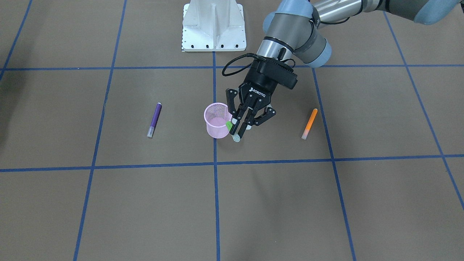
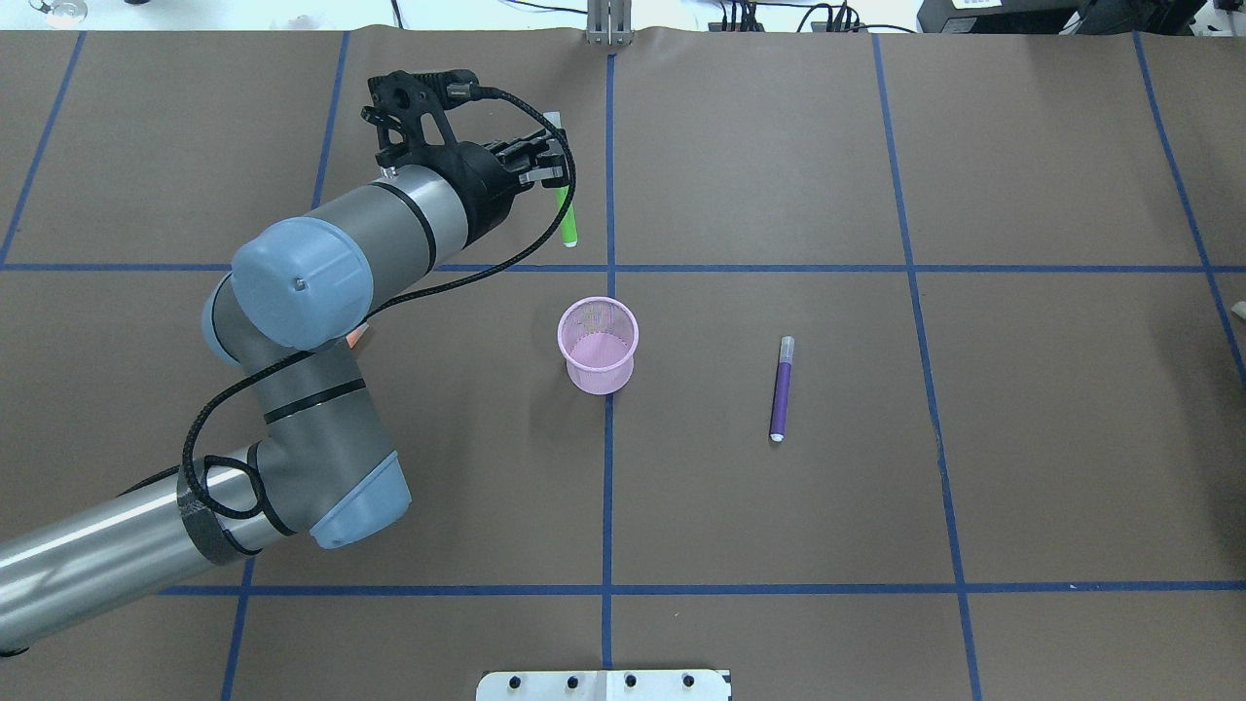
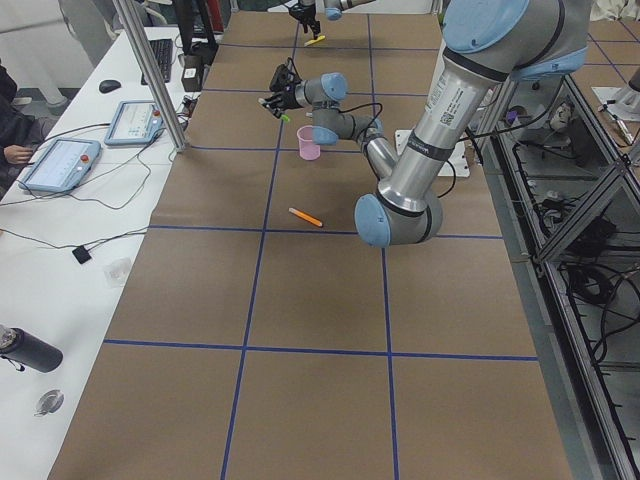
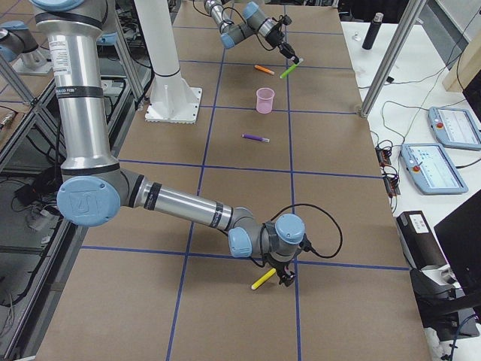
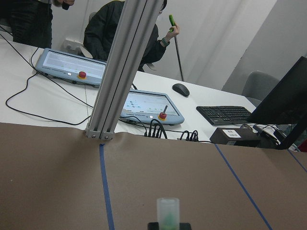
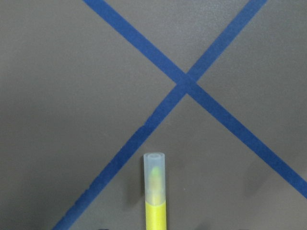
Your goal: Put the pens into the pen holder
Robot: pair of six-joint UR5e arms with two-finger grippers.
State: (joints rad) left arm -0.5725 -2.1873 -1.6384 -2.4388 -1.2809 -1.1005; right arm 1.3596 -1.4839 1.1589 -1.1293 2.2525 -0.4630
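My left gripper (image 1: 239, 127) (image 2: 555, 173) is shut on the green pen (image 2: 566, 216) and holds it in the air, tilted, with the pale cap end pointing away from me. It is on the far side of the pink mesh pen holder (image 2: 598, 341) (image 1: 216, 120), not over the holder's mouth. The pen's cap shows at the bottom of the left wrist view (image 5: 168, 212). The purple pen (image 2: 781, 389) lies right of the holder. The orange pen (image 1: 309, 124) lies on the holder's left and is mostly hidden under my arm in the overhead view. My right gripper (image 4: 284, 275) is far off at the table's right end.
A yellow pen (image 6: 154, 191) (image 4: 263, 280) lies on the table below my open right gripper, beside crossing blue tape lines; the fingers do not show. The robot's white base plate (image 1: 214, 25) stands at the near edge. Operators' desks with pendants (image 5: 144, 108) and a metal post (image 5: 120, 67) lie beyond the far edge.
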